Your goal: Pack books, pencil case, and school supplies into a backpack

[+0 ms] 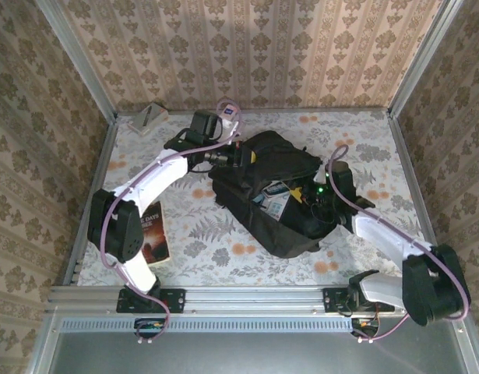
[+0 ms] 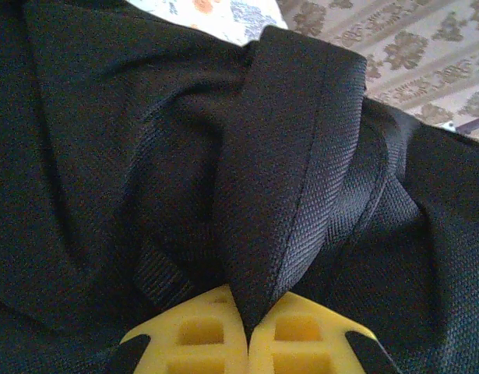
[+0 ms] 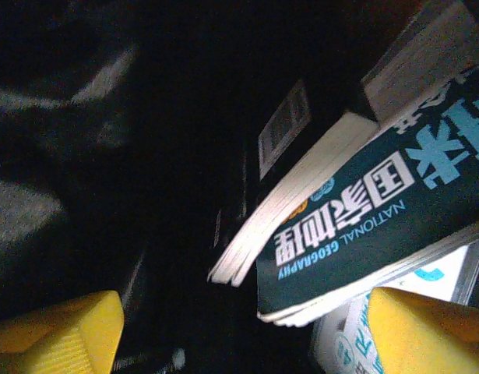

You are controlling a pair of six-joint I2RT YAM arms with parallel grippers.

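The black backpack [image 1: 274, 191] lies in the middle of the table with its opening facing the right arm. My left gripper [image 2: 247, 327] is shut on a fold of the backpack's fabric [image 2: 286, 156] at its far left top [image 1: 237, 156]. My right gripper [image 3: 243, 335] is open and reaches into the opening [image 1: 305, 199]. A teal-covered book [image 3: 371, 210] lies inside, its corner above the gap between the yellow fingers [image 3: 426, 331]. A black book with a barcode [image 3: 301, 125] sits behind it. One dark book with an orange glow [image 1: 155, 234] lies on the table by the left arm.
A small grey box [image 1: 148, 118] rests at the back left corner. A pink-white packet [image 1: 227, 111] sits near the back wall behind the left gripper. Metal rails and papered walls close in the table. A white item with teal print [image 3: 348, 343] lies under the teal book.
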